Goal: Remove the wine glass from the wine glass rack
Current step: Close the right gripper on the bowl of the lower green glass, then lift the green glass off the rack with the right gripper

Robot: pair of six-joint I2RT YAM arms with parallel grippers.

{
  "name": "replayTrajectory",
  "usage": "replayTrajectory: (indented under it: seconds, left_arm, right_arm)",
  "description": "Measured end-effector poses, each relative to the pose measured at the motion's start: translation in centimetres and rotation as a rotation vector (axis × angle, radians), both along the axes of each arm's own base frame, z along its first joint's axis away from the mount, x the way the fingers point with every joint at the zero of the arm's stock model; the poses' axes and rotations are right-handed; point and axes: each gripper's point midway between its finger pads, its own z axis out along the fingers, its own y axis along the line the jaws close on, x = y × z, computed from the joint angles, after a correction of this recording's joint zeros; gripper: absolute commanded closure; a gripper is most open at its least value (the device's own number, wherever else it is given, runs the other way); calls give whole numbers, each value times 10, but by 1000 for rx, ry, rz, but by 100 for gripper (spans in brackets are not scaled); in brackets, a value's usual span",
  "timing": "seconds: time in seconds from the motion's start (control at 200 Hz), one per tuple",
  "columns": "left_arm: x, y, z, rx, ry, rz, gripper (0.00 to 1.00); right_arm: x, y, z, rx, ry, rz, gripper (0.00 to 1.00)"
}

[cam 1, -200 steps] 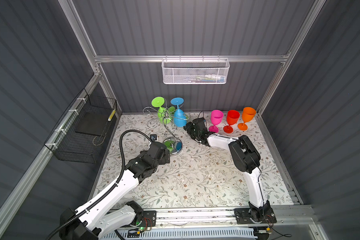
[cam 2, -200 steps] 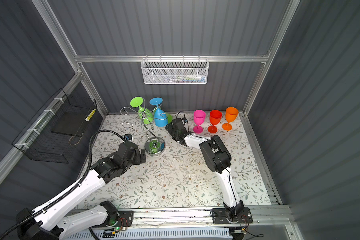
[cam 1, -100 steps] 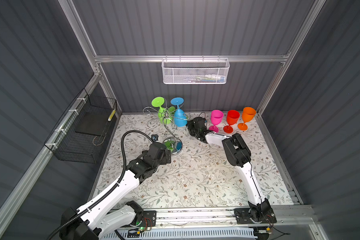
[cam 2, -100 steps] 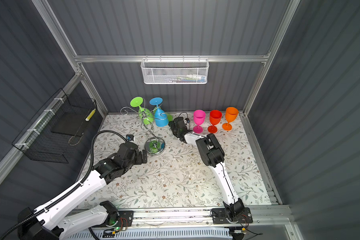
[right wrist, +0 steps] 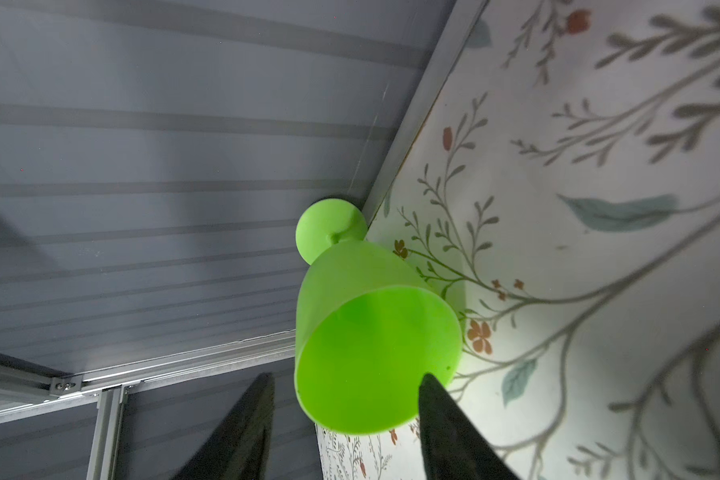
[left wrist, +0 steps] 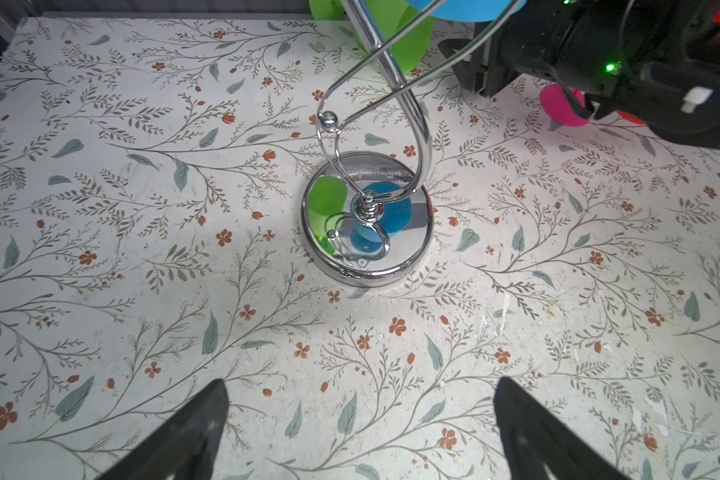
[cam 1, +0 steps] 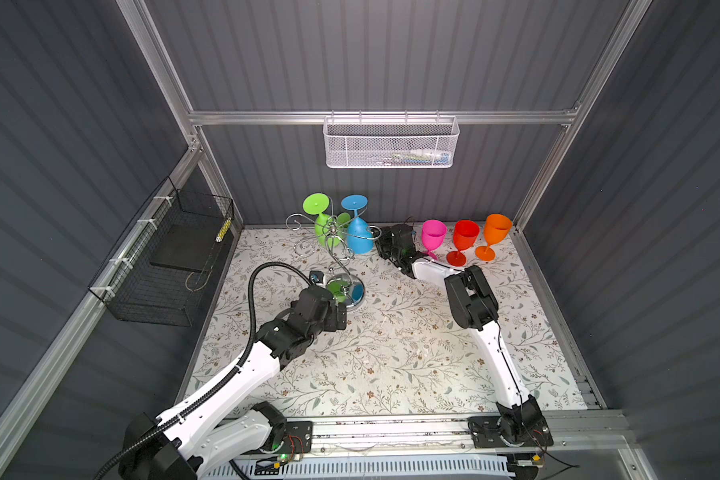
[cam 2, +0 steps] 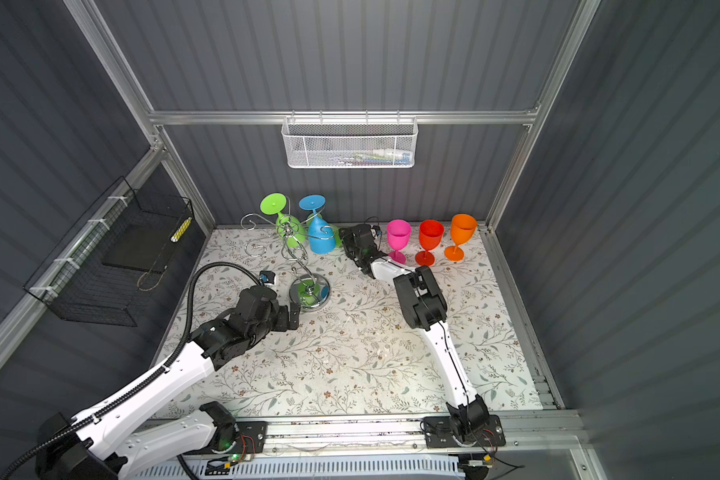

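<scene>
Your right pincer is part spread round the rim of the green glass beside the rack, not yet pinching it. Your left pincer, spread wide, faces the rack's base on the desk, likely to steady it.

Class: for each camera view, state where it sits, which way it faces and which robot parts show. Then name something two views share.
Top views: high at the front, facing down toward the back wall; left arm and right arm show.
Left wrist: on the left arm, facing the base of the wine glass rack; open left gripper shows.
Right wrist: on the right arm, facing a green wine glass; right gripper flanks its rim.
Shared: left wrist and top views show the rack's base.
</scene>
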Motion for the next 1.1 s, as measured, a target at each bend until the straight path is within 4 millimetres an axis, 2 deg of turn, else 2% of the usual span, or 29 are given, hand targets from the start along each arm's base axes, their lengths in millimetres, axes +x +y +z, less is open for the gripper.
replayTrajectory:
  seconds: [0.315,0.861,1.101]
  left_arm:
    - [2,-9,-2,-17,-1,-40,0]
    - [-1,-9,5,-36,-21,-46,1]
    - [-1,-9,6,-38,-24,-46,1]
  right_arm:
    - [7,9,-20,39,31,12,44]
    - [22,15,10,107,-25,6,46]
    - [32,21,8,120,-37,6,49]
